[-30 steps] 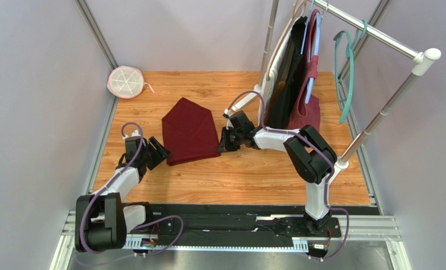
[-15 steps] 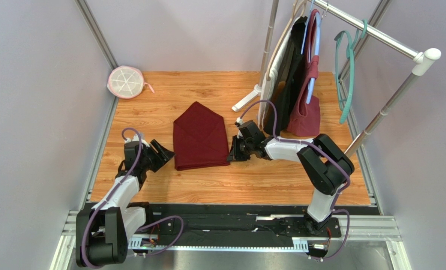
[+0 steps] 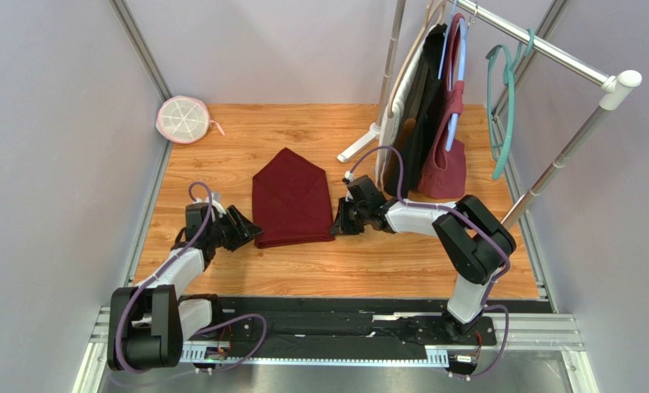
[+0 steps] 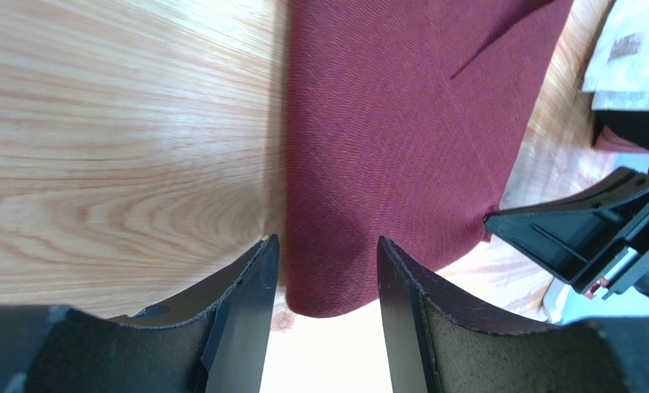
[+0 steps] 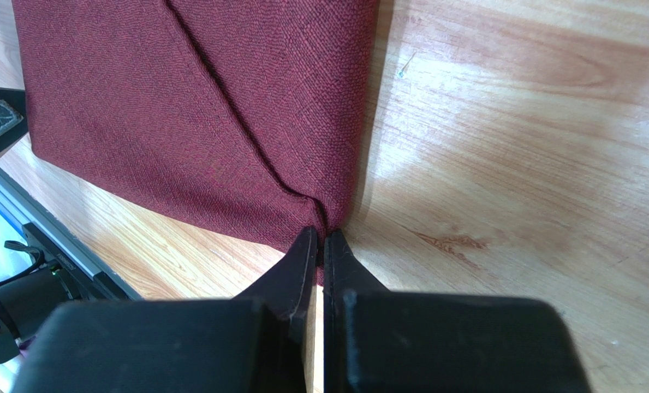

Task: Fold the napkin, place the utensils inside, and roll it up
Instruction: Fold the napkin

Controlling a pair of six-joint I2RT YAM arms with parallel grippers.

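The napkin (image 3: 291, 199) lies folded to a point in the middle of the table (image 3: 385, 262); the right gripper (image 5: 319, 237) is pressed together on its near right corner, likely anchoring it, while the left gripper (image 4: 326, 246) is spread and straddles the near left corner, apparently ready to pinch.

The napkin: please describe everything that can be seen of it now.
The napkin is a plain dark red cloth with a visible woven texture. It lies flat on the wooden table, folded into an envelope-like shape: a point at the far end, a straight near edge and diagonal fold lines across it. The right gripper is shut on its near right corner. The left gripper is open, with its fingers on either side of the near left corner.
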